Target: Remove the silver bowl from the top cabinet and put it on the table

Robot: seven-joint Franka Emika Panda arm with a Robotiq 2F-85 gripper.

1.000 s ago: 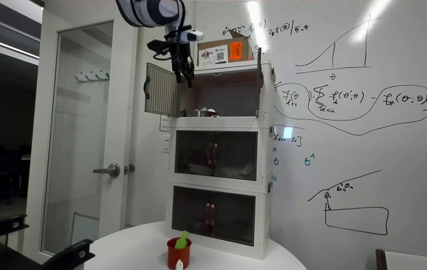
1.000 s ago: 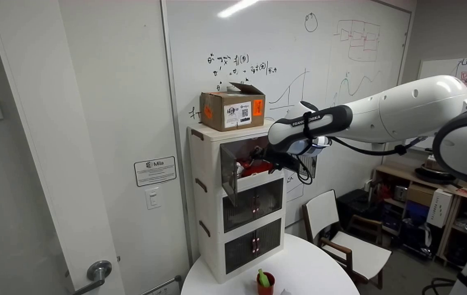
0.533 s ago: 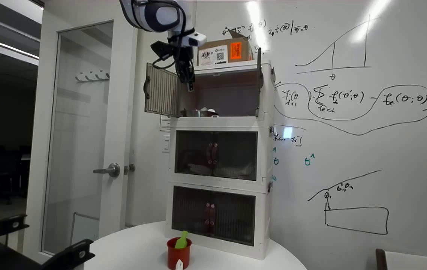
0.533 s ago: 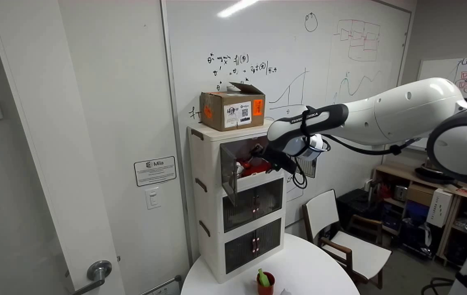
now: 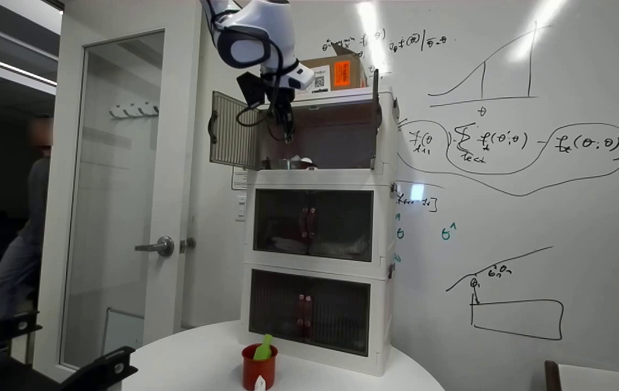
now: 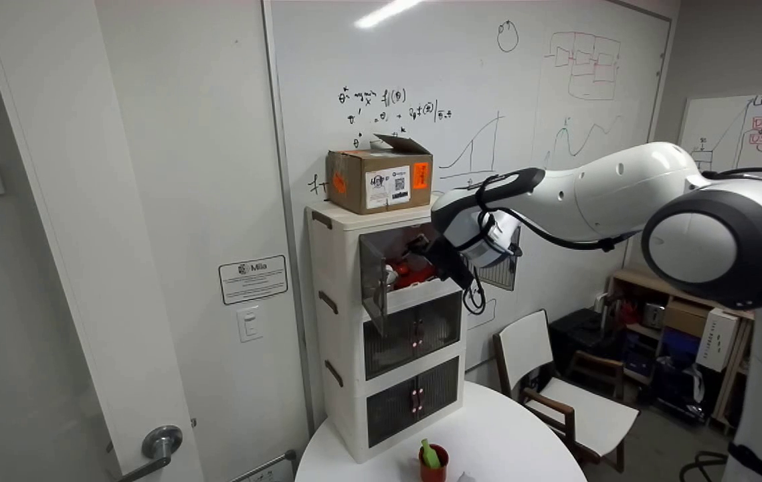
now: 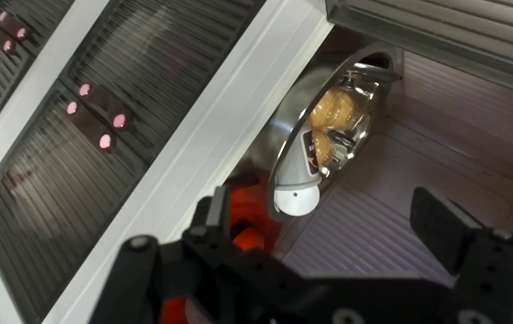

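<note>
The silver bowl (image 7: 299, 101) lies inside the top cabinet (image 7: 238, 121) near its front edge. It holds a grey tube with a white cap and some yellow-brown things. In an exterior view only the bowl's side (image 5: 282, 164) shows above the sill of the top cabinet (image 5: 320, 176); both doors stand open. My gripper (image 7: 324, 216) is open and empty, its fingers wide apart, short of the bowl and not touching it. In an exterior view the gripper (image 5: 288, 137) hangs at the cabinet opening, above the bowl. The round white table (image 5: 200, 353) stands below the cabinet stack.
Red things (image 7: 249, 211) lie beside the bowl, by one finger. The open doors (image 5: 235, 130) (image 6: 374, 284) flank the opening. A cardboard box (image 6: 381, 181) sits on top. A red cup (image 5: 258, 369) with a green item stands on the table. A person (image 5: 24, 228) shows beyond the doorway.
My gripper has moved lower and rightward in an exterior view, closer to the bowl, and the arm has shifted with it. The bowl has not moved. A person has appeared beyond the doorway.
</note>
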